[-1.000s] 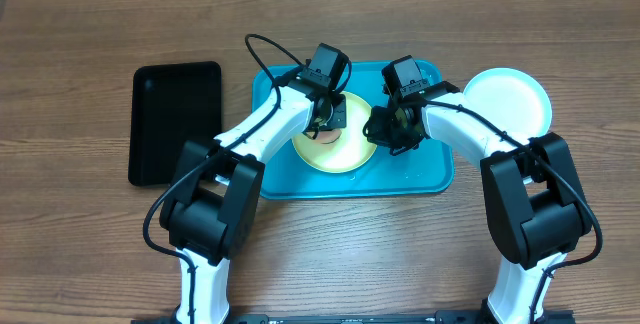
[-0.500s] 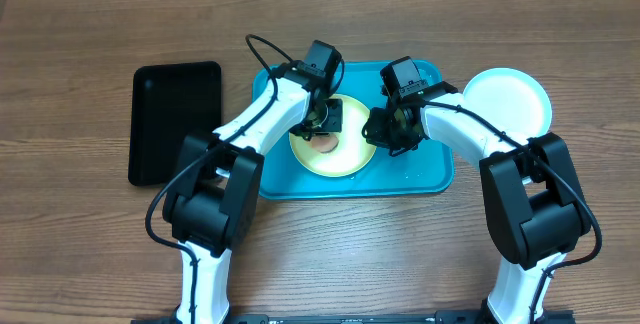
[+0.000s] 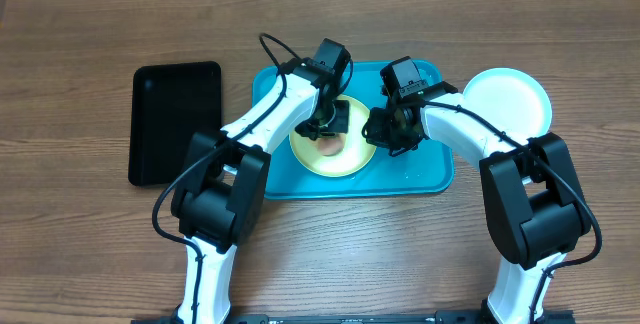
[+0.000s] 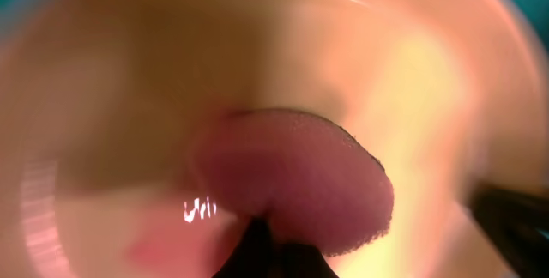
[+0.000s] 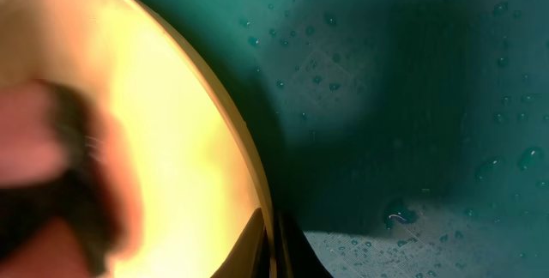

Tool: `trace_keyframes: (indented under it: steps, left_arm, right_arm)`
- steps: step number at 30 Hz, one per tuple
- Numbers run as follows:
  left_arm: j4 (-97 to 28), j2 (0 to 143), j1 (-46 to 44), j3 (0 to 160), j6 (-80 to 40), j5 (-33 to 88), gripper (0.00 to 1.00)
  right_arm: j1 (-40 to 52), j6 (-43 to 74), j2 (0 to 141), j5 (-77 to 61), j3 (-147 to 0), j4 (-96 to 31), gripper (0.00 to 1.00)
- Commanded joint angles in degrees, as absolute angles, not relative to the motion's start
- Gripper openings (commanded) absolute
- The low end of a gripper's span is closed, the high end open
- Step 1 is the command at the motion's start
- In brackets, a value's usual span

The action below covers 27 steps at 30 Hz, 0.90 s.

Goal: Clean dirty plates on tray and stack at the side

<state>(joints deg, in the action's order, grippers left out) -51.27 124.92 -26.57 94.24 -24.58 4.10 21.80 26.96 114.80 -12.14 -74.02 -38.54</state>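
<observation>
A yellow-green plate point(image 3: 335, 162) lies on the turquoise tray point(image 3: 420, 169). My left gripper point(image 3: 328, 136) is shut on a pink sponge point(image 3: 328, 147) and presses it onto the plate's middle. In the left wrist view the sponge point(image 4: 300, 179) fills the centre above my gripper point(image 4: 273, 244), and the blurred plate point(image 4: 412, 81) surrounds it. My right gripper point(image 3: 380, 136) is shut on the plate's right rim. The right wrist view shows that rim point(image 5: 232, 132) pinched in the gripper point(image 5: 270, 239). A white plate point(image 3: 507, 99) lies on the table, right of the tray.
A black rectangular tray point(image 3: 175, 121) lies on the table left of the turquoise one. Water droplets cover the tray floor point(image 5: 412, 98) beside the plate. Bare wooden table point(image 3: 350, 254) lies in front between the two arm bases.
My left gripper has shifted a little across the yellow-green plate with the sponge, first left, then back right. The right gripper has stayed on the rim.
</observation>
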Motion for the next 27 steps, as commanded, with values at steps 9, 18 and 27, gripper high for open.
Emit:
trace_keyframes:
  steps: [9,18,27]
  left_arm:
    - [-57.95,127.72,-25.67,93.97,-30.72,-17.19,0.04]
    - [-51.31,127.72,-27.51,93.97,-2.59,19.44,0.04]
    - [-46.37,127.72,-27.29,93.97,-15.73,1.56,0.04]
  right_arm:
    - [22.55,26.63,116.88,-10.61,-71.68,-39.05,0.04]
    - [22.55,26.61,116.88,-10.57,-71.68,-39.22,0.04]
    - [22.55,26.59,116.88,-10.50,-71.68,-39.33,0.04]
